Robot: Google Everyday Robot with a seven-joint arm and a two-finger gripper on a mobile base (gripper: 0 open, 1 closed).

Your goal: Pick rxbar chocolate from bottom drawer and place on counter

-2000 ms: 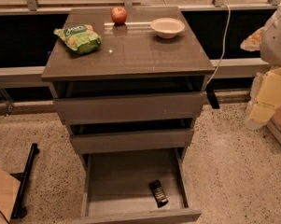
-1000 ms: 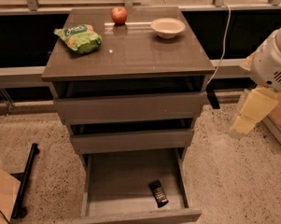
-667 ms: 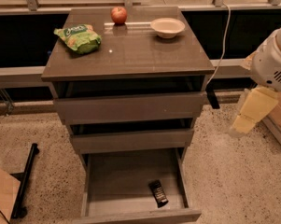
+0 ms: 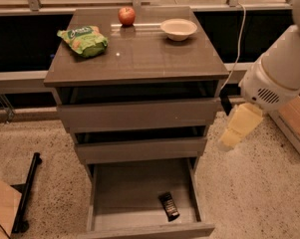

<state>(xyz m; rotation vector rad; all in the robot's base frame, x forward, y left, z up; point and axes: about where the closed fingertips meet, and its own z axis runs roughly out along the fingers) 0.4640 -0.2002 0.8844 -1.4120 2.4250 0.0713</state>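
Note:
The rxbar chocolate (image 4: 169, 205), a small black bar, lies flat in the open bottom drawer (image 4: 144, 230), right of the middle and near its front. The two upper drawers stand a little ajar. The counter (image 4: 139, 54) is the glossy grey-brown top of the cabinet. My gripper (image 4: 230, 138) hangs from the white arm (image 4: 279, 71) to the right of the cabinet, level with the middle drawer. It is above and to the right of the bar and touches nothing.
On the counter lie a green chip bag (image 4: 83, 40) at the left, a red apple (image 4: 126, 16) at the back and a white bowl (image 4: 178, 29) at the back right. A wooden crate (image 4: 296, 121) stands on the floor at the right. A black stand (image 4: 26, 195) lies at the left.
My arm has swung in from the right edge toward the cabinet, and the gripper has moved left and down. The bar and the drawers have not moved.

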